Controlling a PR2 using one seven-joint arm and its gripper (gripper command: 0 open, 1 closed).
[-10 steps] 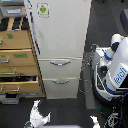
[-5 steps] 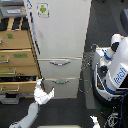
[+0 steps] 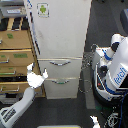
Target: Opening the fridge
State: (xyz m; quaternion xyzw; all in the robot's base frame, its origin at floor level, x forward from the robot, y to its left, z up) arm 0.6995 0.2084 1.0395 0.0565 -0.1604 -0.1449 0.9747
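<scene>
Fridge (image 3: 60,45) standing tall at twelve o'clock in the exterior view, upper door shut, green-and-white sticker (image 3: 43,9) near its top, two lower drawers beneath with curved silver handles (image 3: 60,62). Reaching in from seven o'clock: gripper (image 3: 36,75), white, fingers apparently spread apart, hovering at the fridge's nine o'clock edge where it meets the tan wooden cabinet (image 3: 15,55). No contact clearly showing; too blurred to tell whether a fingertip is touching the door edge. Judging the step in hand as lining up on the door's edge. Doing it well probably meaning keeping clear of the cabinet's open drawers, hooking the door edge rather than a drawer handle, then pulling along the hinge's arc.
</scene>
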